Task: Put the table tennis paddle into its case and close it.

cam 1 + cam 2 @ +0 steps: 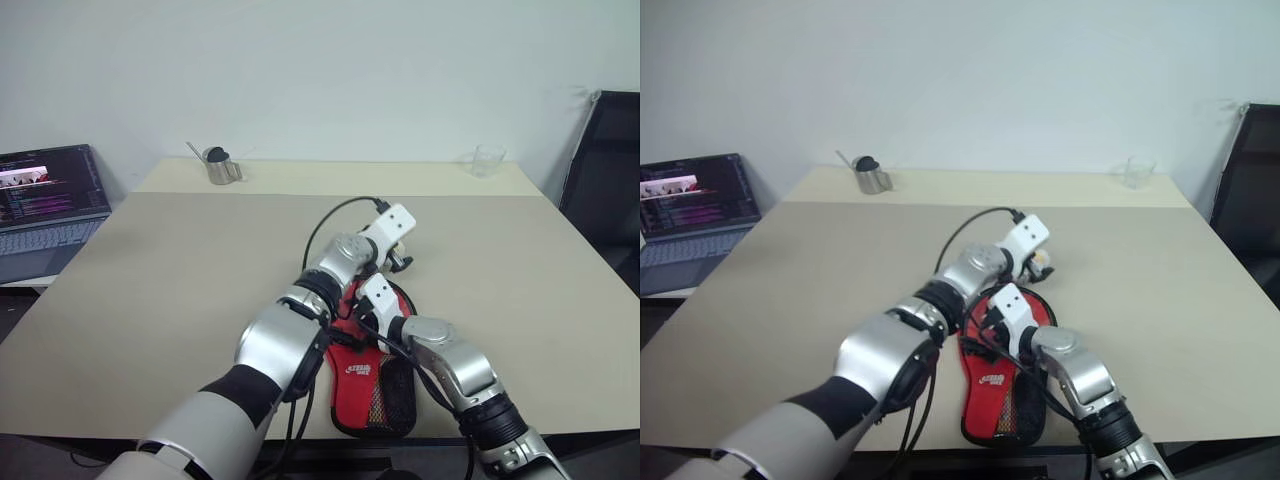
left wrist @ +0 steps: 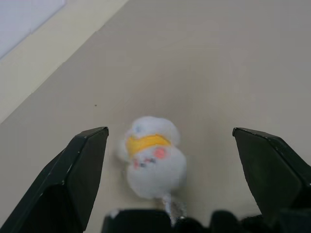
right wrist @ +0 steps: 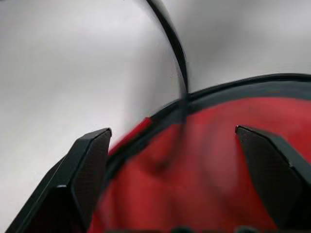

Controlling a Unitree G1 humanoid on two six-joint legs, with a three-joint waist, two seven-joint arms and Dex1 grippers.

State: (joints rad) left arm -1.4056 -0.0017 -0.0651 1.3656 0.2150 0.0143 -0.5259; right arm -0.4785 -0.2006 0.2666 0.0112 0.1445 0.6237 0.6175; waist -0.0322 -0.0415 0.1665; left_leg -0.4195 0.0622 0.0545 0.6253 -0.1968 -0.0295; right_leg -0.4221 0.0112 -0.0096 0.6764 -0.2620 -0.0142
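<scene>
From the head views, the case (image 1: pixel 372 385) lies at the near table edge under both arms, its zip state hidden, with a metal cup (image 1: pixel 220 166), a glass (image 1: pixel 488 159) and a laptop (image 1: pixel 45 205) well apart. The left wrist view shows the left gripper (image 2: pixel 170 160) spread wide over a small white plush charm (image 2: pixel 153 162), holding nothing; in the right wrist view the right gripper (image 3: pixel 172 160) hangs equally wide, empty, above the case's red front and black rim, so I judge closing is done or nearly done, though no separate paddle can be made out

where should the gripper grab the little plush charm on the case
By the plush charm's round white body, the left gripper coming straight on: it lies on the bare table between the open fingers, off the case's far end.
</scene>
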